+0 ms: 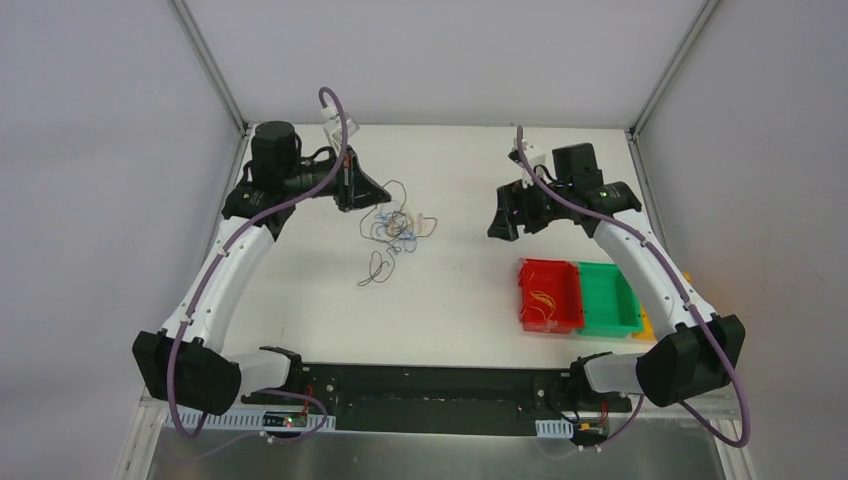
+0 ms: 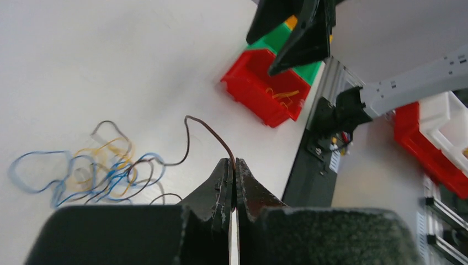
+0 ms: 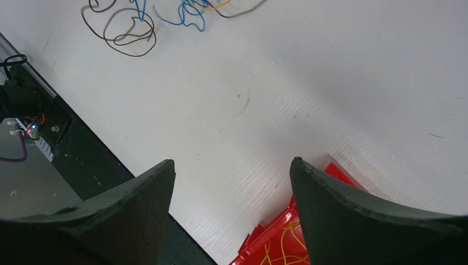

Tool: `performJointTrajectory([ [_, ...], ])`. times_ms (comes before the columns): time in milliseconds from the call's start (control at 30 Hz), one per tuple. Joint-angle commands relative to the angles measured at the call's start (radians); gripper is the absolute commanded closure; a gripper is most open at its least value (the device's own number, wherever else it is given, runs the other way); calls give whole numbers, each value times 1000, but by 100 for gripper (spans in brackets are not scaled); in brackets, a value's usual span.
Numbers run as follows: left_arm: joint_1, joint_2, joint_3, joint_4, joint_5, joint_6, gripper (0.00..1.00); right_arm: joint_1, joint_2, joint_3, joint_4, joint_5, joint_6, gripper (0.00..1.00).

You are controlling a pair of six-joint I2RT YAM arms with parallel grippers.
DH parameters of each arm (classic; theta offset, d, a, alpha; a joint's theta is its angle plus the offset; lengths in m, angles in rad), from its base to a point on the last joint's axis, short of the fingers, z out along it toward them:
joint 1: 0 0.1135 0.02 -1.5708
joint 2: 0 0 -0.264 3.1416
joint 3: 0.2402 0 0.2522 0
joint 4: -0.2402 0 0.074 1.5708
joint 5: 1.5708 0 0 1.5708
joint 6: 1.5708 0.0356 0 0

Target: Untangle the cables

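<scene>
On the left of the table [image 1: 300, 300], the left gripper [image 1: 372, 196] sits high over the far part of the surface, its tip pointing right towards the cables [image 1: 400, 225]. In the left wrist view its jaws are pressed together, and one dark cable [image 2: 209, 130] is pinched between the fingertips [image 2: 225, 171]. From the pinch that strand rises in an arch, bends down and runs back into the heap. The rest of the heap lies just beyond and to one side of the closed tips, a loose knot of blue, yellow-orange and dark loops [image 2: 94, 171] flat on the white surface.

From overhead the knot lies just right of the left gripper, roughly midway between the two arms and nearer the left one. A separate dark loop [image 1: 378, 268] trails from it towards the near edge.

Further right, the right gripper [image 1: 503, 226] hangs well apart from the cables and touches none of them. Its fingers [image 3: 165, 176] stand wide, with bare table and a corner of the red bin between them. The dark loops [image 3: 127, 33] and blue strands show only at the upper left edge of that view.

Right of this, nearer the arm bases, a red bin [image 1: 548, 318] holding a few yellow strands [image 1: 543, 300] stands against a green bin [image 1: 610, 322].
</scene>
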Motion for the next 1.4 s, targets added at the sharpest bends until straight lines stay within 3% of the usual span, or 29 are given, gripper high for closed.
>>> performJointTrajectory([
  [0, 1, 13, -125, -52, 161, 66, 100, 4, -29, -8, -5, -22, -27, 21],
  [167, 1, 5, -105, -76, 179, 77, 100, 49, -2, -26, 107, -33, -16, 20],
  [433, -1, 46, -10, -76, 211, 15, 100, 267, 61, -196, 852, -58, 149, 18],
  [733, -1, 34, 57, -77, 219, -58, 100, 476, 337, -108, 1225, 67, 129, 21],
  [800, -1, 33, 71, -59, 228, -89, 100, 512, 400, -126, 1330, 143, 97, 24],
  [867, 1, 28, 75, -14, 260, -143, 100, 542, 470, -134, 1453, 239, 59, 39],
  [933, 4, 12, 73, 46, 272, -201, 100, 547, 545, -99, 1490, 353, 57, 58],
  [1000, 20, -14, 67, 133, 278, -281, 100, 536, 604, -61, 1487, 455, 53, 70],
  [1200, 87, -65, 61, 477, 312, -615, 100, 437, 622, -126, 1478, 423, -15, 72],
  [1367, 89, -76, 78, 493, 296, -635, 100, 345, 578, -207, 1422, 394, -107, 71],
])
